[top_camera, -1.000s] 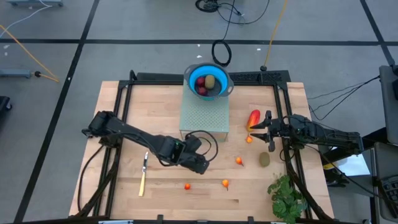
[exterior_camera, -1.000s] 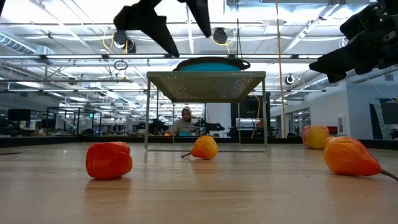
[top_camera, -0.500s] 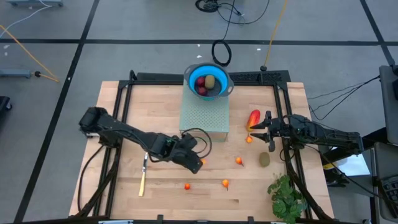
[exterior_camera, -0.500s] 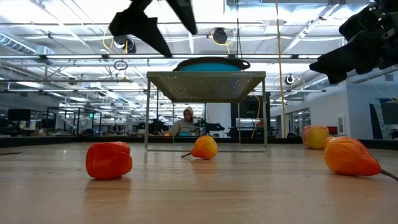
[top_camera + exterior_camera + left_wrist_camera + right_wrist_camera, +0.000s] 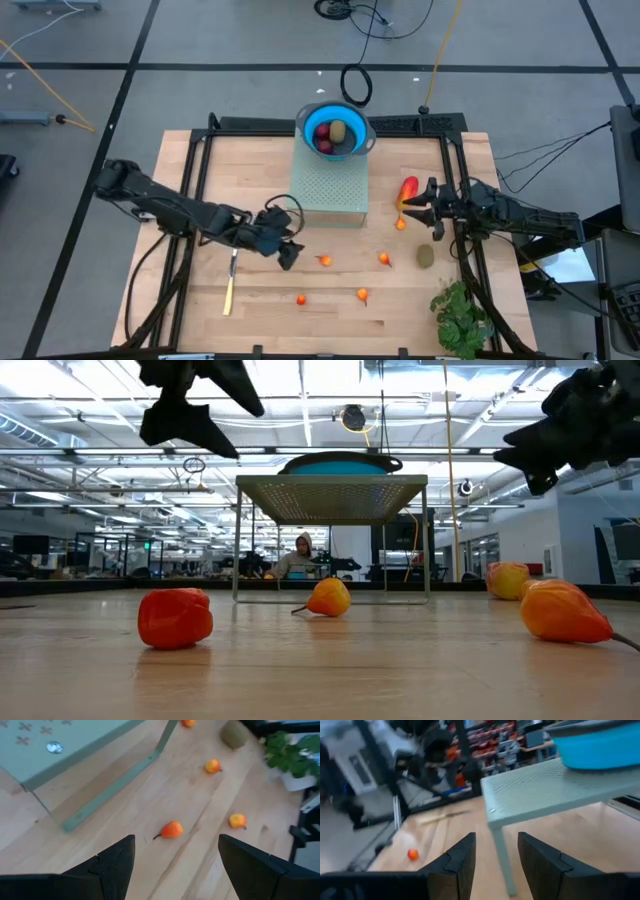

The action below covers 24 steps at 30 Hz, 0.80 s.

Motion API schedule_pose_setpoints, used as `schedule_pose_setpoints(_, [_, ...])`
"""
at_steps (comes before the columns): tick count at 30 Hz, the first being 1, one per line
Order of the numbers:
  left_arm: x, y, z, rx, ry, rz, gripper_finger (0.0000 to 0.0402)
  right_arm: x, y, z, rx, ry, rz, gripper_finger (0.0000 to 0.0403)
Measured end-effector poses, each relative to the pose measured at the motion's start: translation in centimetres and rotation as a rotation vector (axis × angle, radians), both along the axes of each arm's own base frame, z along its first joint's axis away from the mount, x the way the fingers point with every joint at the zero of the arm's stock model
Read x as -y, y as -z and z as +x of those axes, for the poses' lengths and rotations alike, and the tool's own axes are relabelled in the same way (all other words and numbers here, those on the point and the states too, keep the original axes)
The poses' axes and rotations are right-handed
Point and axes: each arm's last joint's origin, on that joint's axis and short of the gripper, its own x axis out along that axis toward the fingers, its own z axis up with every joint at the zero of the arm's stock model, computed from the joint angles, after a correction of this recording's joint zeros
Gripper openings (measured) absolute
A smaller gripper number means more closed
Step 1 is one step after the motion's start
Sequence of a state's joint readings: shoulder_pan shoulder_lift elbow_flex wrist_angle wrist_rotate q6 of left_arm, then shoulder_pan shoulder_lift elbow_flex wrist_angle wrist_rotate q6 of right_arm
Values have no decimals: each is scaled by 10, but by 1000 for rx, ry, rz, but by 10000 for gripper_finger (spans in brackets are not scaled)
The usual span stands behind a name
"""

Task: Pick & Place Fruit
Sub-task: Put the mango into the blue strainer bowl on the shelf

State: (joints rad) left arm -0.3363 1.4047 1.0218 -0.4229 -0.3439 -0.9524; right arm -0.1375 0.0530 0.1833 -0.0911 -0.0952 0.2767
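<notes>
A light wooden table (image 5: 250, 170) stands on a grey floor, and the low view shows a large hall behind it, where a person (image 5: 299, 554) sits far off.

The left gripper (image 5: 287, 256) hangs above the front middle of the table. Its fingers (image 5: 115, 860) are wide apart and hold nothing. The right gripper (image 5: 408, 212) is over the right side, with its fingers a little apart and nothing between them.

There are five tiny orange fruits on the table. One (image 5: 323, 260) lies just beside the left gripper, straight ahead of its tips. Two more (image 5: 301, 298) (image 5: 362, 294) lie nearer the front edge, and a fourth (image 5: 384, 258) lies between the two grippers. The fifth (image 5: 401, 224) lies just by the tips of the right gripper. The one red-and-yellow piece (image 5: 408, 190) lies close to the right gripper, on its far side. One brownish-olive oval (image 5: 425, 256) lies near that gripper, on its front side.

A blue bowl (image 5: 305, 118) stands on a green perforated stand (image 5: 330, 190), behind the left gripper. It holds two dark red round pieces (image 5: 322, 131) and a second olive oval (image 5: 339, 130). The stand fills the middle of the table between the two arms.

One yellow-handled knife (image 5: 230, 280) lies just beside the left gripper, on its outer side. One leafy plant (image 5: 460, 315) stands at the front right corner, near the olive oval.
</notes>
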Motion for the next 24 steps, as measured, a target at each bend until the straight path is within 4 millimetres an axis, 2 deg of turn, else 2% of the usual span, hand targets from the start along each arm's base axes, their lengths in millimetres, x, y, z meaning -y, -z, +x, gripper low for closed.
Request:
schedule_pose_setpoints(9, [-13,8,-38,107,72,25,287,4,-4,0,60,129,195,139])
schedule_pose_setpoints(17, [-27,11,-74,158,96,61,287,5,-19,1,211,168,184,139])
schedule_pose_setpoints(24, [-42,16,-104,214,104,96,287,8,-19,6,211,248,207,133])
